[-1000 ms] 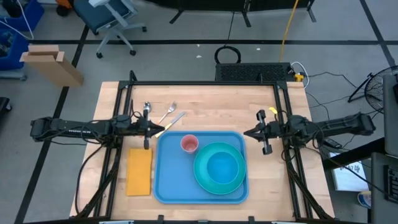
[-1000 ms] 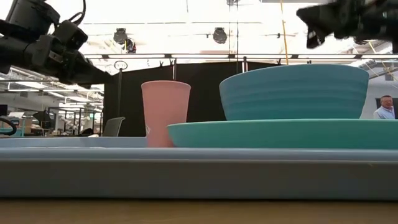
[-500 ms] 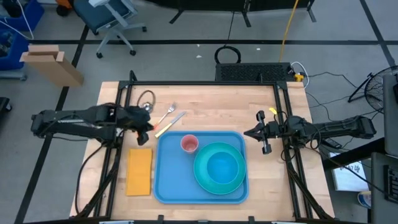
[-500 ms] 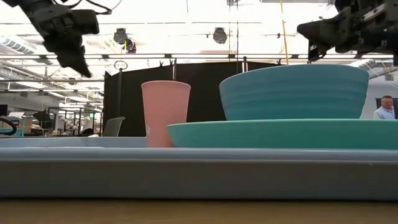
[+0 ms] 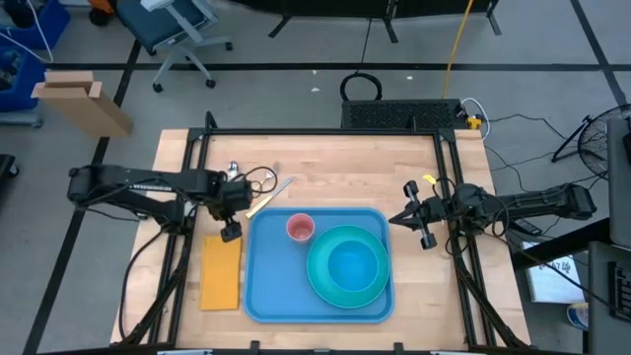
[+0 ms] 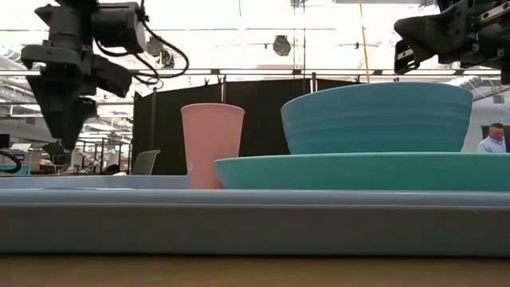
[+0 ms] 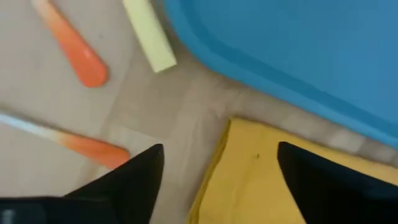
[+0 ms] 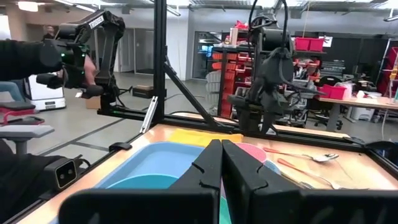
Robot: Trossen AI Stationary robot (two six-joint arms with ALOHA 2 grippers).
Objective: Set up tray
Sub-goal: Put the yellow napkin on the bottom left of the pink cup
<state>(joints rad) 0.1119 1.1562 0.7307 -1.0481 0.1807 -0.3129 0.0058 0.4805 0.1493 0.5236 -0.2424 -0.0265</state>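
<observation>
On the wooden surface (image 5: 325, 163), the tray (image 5: 266, 286) lies flat toward the near edge, roughly midway between the two arms. Inside it sit a pink cup (image 5: 300, 229) at the far side and a teal plate (image 5: 347, 266) carrying a teal bowl (image 5: 350, 264); in the low view the cup (image 6: 211, 145) stands upright just beside the plate (image 6: 358, 171), with the bowl (image 6: 378, 118) on top of it. A yellow napkin (image 5: 221, 271) lies on the surface just beside the tray's left rim, its long side parallel to the rim.

Beyond the tray's far-left corner lies cutlery: a knife (image 5: 268, 195) with a yellow handle angled toward that corner, and two orange-handled pieces seen in the left wrist view (image 7: 71, 46) (image 7: 93, 149), near the yellow handle (image 7: 149, 34).

The left claw (image 5: 230, 233) points down over the gap between the napkin's far end and the tray's corner. In its wrist view the fingers (image 7: 134, 180) stand apart, one over bare wood by an orange handle, the other over the napkin (image 7: 249, 180), with the tray's rim (image 7: 249, 81) just past them. In the low view the left claw (image 6: 64, 119) hangs above the tray's height.

The right claw (image 5: 426, 237) hovers off the tray's right side, near its far-right corner, clear of everything. Its fingers (image 8: 208, 171) are pressed together with nothing between them. Its wrist view looks across the tray (image 8: 149, 165) toward the left arm (image 8: 264, 87), and a person's dark sleeve (image 8: 28, 59) shows in the room beyond.
</observation>
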